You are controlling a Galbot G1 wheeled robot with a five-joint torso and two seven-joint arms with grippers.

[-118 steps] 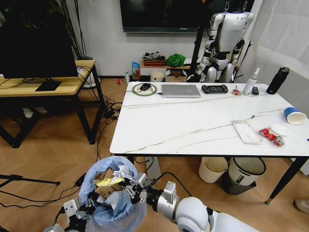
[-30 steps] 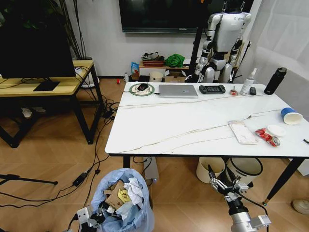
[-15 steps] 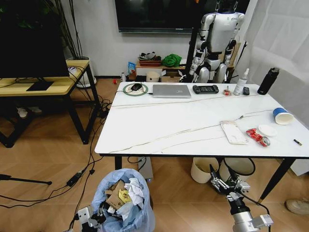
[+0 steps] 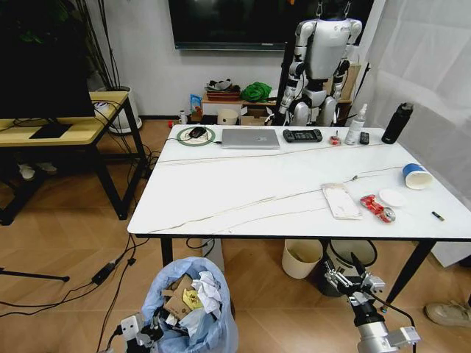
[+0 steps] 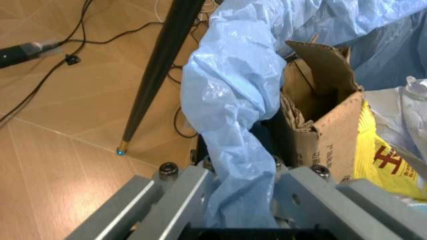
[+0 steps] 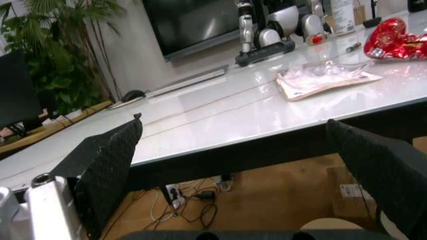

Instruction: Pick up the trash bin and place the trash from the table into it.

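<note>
The table (image 4: 250, 198) stretches across the room, carrying a flat white pouch (image 4: 341, 201), a crushed red can (image 4: 375, 209), a white lid (image 4: 392, 197) and a blue cup (image 4: 416, 176) near its right end. Below its front left corner, the trash bin (image 4: 188, 309) hangs from the left gripper (image 5: 240, 192), whose fingers pinch the blue bag's rim. The right gripper (image 4: 355, 278) points forward below the table's front edge, fingers spread wide and empty.
</note>
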